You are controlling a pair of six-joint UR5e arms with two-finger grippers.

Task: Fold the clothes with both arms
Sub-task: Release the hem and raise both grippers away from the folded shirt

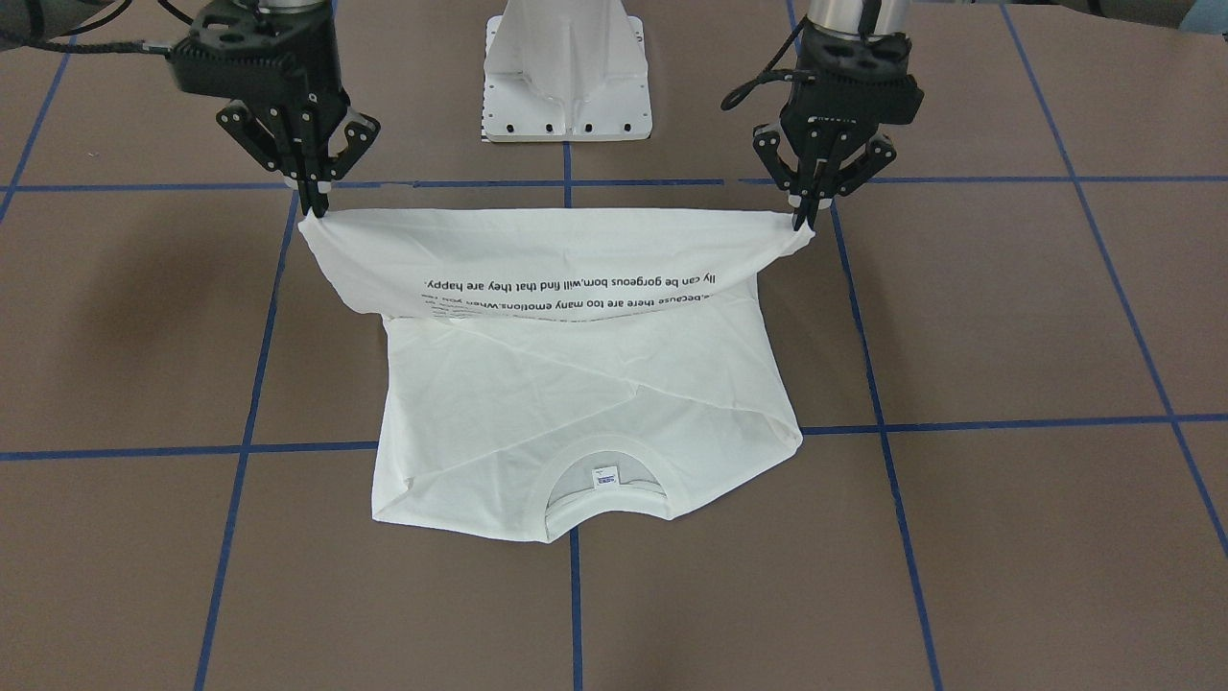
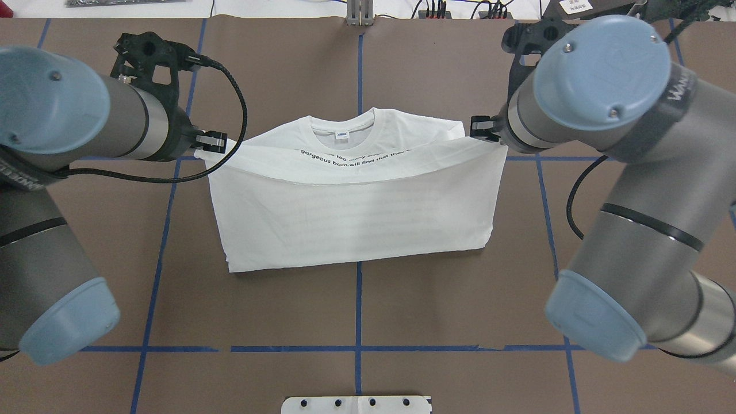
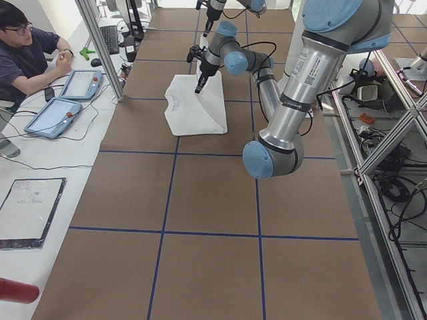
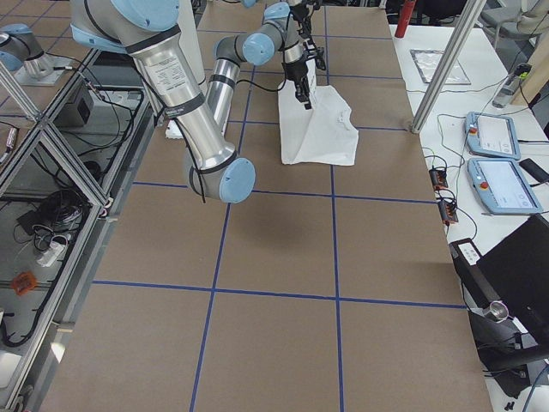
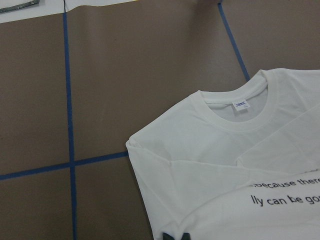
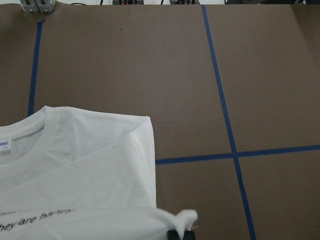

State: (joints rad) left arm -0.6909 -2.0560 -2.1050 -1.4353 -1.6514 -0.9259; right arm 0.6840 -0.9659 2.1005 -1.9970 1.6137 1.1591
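T-shirt [image 1: 576,403] lies at the middle of the table [image 1: 1007,307], collar [image 1: 604,475] toward the edge opposite the white base [image 1: 566,77]. My left gripper [image 1: 804,223] and right gripper [image 1: 315,206] are each pinched tight on a hem corner. Both are raised and spread apart, I judge to keep the hem taut for carrying it over the collar.

T-shirt [image 1: 576,403] white, small black print lines on the raised flap. Neck label [image 1: 604,475] white, blue mark. Table [image 1: 1007,317] brown, blue tape grid. Left gripper [image 1: 804,223], right gripper [image 1: 314,209] black. Left arm [image 2: 34,241], right arm [image 2: 632,259] silver-grey, light-blue caps. Pedestal [image 1: 566,77] white.
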